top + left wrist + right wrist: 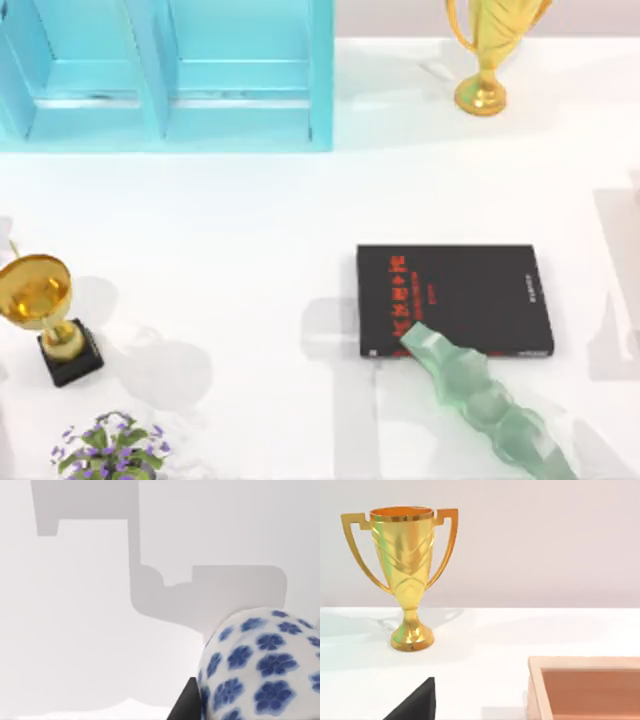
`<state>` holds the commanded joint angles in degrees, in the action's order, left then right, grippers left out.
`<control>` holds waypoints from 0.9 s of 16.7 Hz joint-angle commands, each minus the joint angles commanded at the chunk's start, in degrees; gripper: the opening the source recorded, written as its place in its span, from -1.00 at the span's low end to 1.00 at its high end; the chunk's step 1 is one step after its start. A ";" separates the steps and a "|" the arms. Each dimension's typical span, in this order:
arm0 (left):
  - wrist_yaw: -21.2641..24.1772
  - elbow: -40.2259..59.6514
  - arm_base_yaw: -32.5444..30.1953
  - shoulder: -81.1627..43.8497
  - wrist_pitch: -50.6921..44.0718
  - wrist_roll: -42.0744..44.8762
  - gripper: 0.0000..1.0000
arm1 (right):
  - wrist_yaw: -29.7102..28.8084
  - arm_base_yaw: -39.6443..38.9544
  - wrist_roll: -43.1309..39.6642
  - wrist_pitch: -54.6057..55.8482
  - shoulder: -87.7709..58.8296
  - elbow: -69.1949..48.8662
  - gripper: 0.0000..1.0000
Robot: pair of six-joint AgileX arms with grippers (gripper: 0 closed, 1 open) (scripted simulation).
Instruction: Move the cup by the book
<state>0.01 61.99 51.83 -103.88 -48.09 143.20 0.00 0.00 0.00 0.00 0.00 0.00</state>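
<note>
The cup (260, 665) is seen closest to the lens in the left wrist view. It is white porcelain, covered with evenly spaced blue flower marks. Only a rounded stretch of its wall is presented. Rim and base are cut off by the frame edge, so its axis and facing cannot be determined. It is set against the white table (75, 630), with a black wedge (187, 702) touching its lower side; what that wedge is cannot be determined.

In the top view, the book (470, 295) is laid flat right of the table centre, cover up, long axis running left to right. Red lettering is placed near its left end and small white text near its right edge. A translucent green bumpy object (480, 400) overlaps the book's near edge; it is hard to identify.

In the right wrist view, a gold trophy (410, 575) is shown upright, and a wooden tray (535, 680) and a black corner (417, 705) are cut off.

Whether the fingers of the left gripper and the right gripper are apart or together cannot be told.
</note>
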 joint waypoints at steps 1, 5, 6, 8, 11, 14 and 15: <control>0.00 0.00 0.00 0.00 0.00 0.00 -1.00 | 0.00 0.00 0.00 0.00 0.00 0.00 1.00; 0.00 0.00 0.00 0.00 0.00 0.00 -1.00 | 0.00 0.00 0.00 0.00 0.00 0.00 1.00; 0.00 0.00 0.00 0.00 0.00 0.00 -1.00 | 0.00 0.00 0.00 0.00 0.00 0.00 1.00; 0.02 0.02 -0.08 0.03 0.01 0.09 -1.00 | 0.00 0.00 0.00 0.00 0.00 0.00 1.00; 0.02 1.16 0.02 0.68 -1.88 -0.02 -1.00 | 0.00 0.00 0.00 0.00 0.00 0.00 1.00; 0.02 4.05 -0.09 2.41 -6.39 0.01 -1.00 | 0.00 0.00 0.00 0.00 0.00 0.00 1.00; 0.02 5.05 -0.12 3.01 -7.97 0.00 -1.00 | 0.00 0.00 0.00 0.00 0.00 0.00 1.00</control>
<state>0.03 67.04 51.71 -100.87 -56.07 143.20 0.00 0.00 0.00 0.00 0.00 0.00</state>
